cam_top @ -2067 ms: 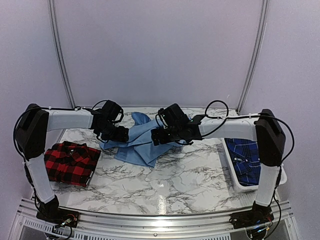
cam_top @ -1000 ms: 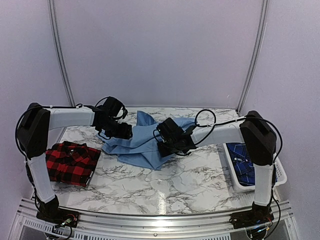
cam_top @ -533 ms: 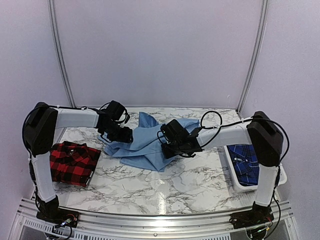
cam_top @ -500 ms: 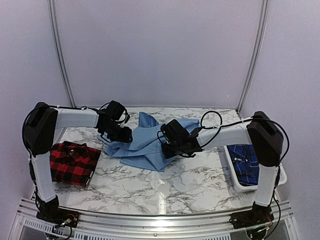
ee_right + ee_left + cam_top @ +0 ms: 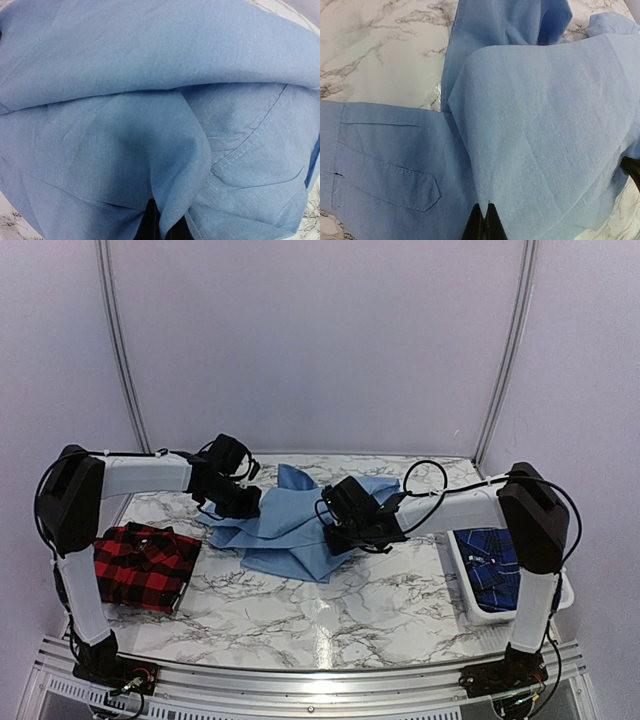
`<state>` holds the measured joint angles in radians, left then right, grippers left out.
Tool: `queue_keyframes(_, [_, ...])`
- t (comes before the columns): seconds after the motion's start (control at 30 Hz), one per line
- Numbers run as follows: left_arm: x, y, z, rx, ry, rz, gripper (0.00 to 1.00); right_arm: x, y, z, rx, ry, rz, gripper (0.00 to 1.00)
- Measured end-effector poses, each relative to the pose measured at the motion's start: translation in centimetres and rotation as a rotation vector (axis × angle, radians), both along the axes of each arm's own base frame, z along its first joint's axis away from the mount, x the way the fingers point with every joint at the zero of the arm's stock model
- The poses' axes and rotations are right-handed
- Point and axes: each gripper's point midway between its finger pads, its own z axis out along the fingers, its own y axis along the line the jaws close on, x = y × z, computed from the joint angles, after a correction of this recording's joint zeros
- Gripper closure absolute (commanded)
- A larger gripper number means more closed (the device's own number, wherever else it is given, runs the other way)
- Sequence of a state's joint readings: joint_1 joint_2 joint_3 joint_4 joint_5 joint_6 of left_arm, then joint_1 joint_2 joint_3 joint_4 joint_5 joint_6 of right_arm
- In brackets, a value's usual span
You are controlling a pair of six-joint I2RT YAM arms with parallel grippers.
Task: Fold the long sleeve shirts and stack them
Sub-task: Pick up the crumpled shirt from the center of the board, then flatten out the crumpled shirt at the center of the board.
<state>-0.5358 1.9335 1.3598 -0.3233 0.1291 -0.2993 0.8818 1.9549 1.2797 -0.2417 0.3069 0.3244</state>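
The light blue shirt [image 5: 295,523] lies crumpled across the back middle of the marble table, a cuff with a placket lying flat at its left edge. My left gripper [image 5: 252,508] sits at that edge, and in the left wrist view it [image 5: 488,216] is shut on a pointed fold of the shirt [image 5: 545,125]. My right gripper [image 5: 333,538] is on the shirt's right side, and in the right wrist view it [image 5: 161,220] is shut on a hanging fold [image 5: 150,65]. The red-and-black check shirt [image 5: 140,565] lies folded at the left. The dark blue plaid shirt [image 5: 492,558] is in a bin.
A white bin [image 5: 478,612] stands at the table's right edge, under the right arm's upright link. The marble table top [image 5: 340,605] runs forward to a metal rail at the near edge. White walls with two upright poles close the back.
My left gripper has gone from open to shut on the light blue shirt's left edge. The right gripper has also shut on the shirt, and the cloth has shifted only slightly.
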Motion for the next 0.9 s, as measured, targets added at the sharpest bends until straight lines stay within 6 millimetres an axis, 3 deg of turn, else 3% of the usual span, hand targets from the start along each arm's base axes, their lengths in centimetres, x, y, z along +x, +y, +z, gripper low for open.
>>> queue_keyframes(0.13, [0.5,0.4,4.1,-0.024,-0.088,0.026,1.0,0.1,-0.1,1.6,0.014,-0.027,-0.002,1.0])
queue_keyframes(0.2, [0.7,0.9,7.4,-0.036,-0.165,0.048,1.0,0.3,-0.1,2.9,0.03,-0.048,-0.003,1.0])
queue_keyframes(0.37, [0.7,2.2,15.4,-0.07,-0.348,0.087,1.0,0.6,-0.1,7.5,0.108,-0.115,-0.001,1.0])
queue_keyframes(0.47, [0.5,2.4,18.8,-0.086,-0.426,0.088,1.0,1.0,-0.1,10.3,0.166,-0.155,0.002,1.0])
queue_keyframes(0.57, [0.3,2.5,20.6,-0.095,-0.465,0.087,1.0,1.5,-0.6,12.4,0.211,-0.182,-0.003,1.0])
queue_keyframes(0.77, [-0.5,2.7,21.9,-0.089,-0.495,0.067,1.0,2.3,-1.9,15.2,0.266,-0.217,-0.004,1.0])
queue_keyframes(0.9, [-0.9,2.5,22.4,-0.098,-0.502,0.05,0.99,2.7,-2.4,15.7,0.274,-0.224,0.002,1.0])
